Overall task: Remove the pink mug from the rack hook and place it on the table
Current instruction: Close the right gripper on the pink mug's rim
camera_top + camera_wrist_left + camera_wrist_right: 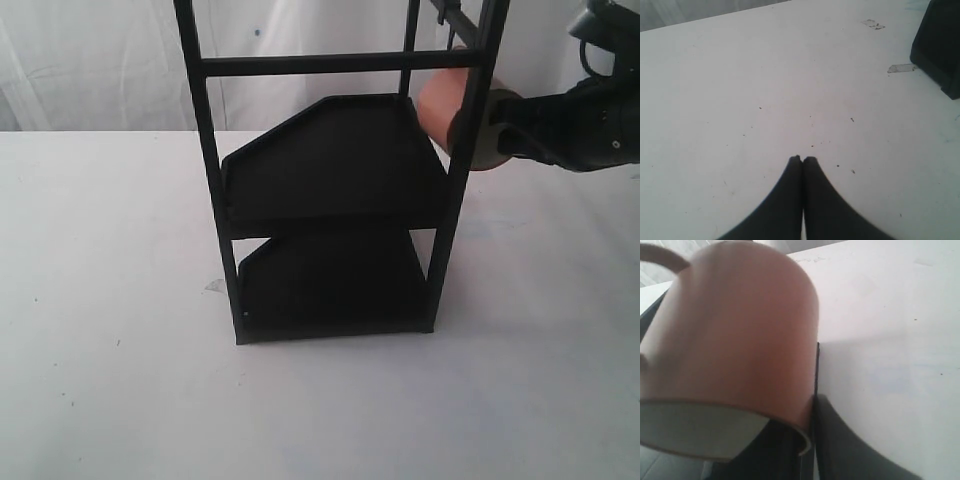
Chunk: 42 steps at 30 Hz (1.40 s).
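Note:
The pink mug (437,105) hangs in the air beside the top right corner of the black rack (330,170), partly behind the rack's right post. It lies tilted, with its mouth toward my right gripper (497,135). The rack hook (452,14) juts out just above it; I cannot tell whether the handle still touches the hook. In the right wrist view the mug (735,335) fills the left half of the frame, and the right gripper (810,407) is shut on its rim, one finger inside and one finger (845,445) outside. My left gripper (802,159) is shut and empty over the table (740,100).
The rack stands mid-table (100,300) with two dark shelves. One corner of its base (940,45) shows in the left wrist view, with two tape scraps (901,68) on the tabletop near it. A white curtain hangs behind the table.

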{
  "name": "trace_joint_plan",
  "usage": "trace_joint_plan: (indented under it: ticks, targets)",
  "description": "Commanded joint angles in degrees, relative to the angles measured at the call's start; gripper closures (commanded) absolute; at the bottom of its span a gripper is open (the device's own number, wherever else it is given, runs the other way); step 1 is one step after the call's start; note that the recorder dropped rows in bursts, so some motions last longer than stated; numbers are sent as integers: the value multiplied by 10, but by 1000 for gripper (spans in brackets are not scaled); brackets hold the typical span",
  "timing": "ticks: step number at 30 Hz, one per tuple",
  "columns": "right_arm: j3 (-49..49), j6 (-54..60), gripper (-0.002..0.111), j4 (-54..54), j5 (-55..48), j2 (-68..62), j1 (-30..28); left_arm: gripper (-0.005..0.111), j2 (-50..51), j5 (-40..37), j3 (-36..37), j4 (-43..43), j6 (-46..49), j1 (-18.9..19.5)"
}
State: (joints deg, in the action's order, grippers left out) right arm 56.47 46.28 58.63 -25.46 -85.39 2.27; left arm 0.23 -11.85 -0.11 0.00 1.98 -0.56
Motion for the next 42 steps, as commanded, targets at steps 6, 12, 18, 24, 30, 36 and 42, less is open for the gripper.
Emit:
trace_joint_plan:
  ticks: [6, 12, 18, 24, 30, 36, 42]
  targets:
    - [3, 5, 108, 15, -17, -1, 0, 107, -2, -2, 1, -3, -1, -3]
    - [3, 22, 108, 24, -9, 13, 0, 107, -2, -2, 1, -3, -1, -3]
    - [3, 25, 108, 24, 0, 42, 0, 107, -2, -2, 1, -3, -1, -3]
    - [3, 25, 108, 24, 0, 52, 0, 107, -2, -2, 1, -3, -1, -3]
    - [2, 25, 108, 24, -1, 53, 0, 107, -2, -2, 1, -3, -1, -3]
    - [0, 23, 108, 0, 9, 53, 0, 107, -2, -2, 1, -3, -1, -3]
    - [0, 14, 108, 0, 9, 53, 0, 107, -2, -2, 1, -3, -1, -3]
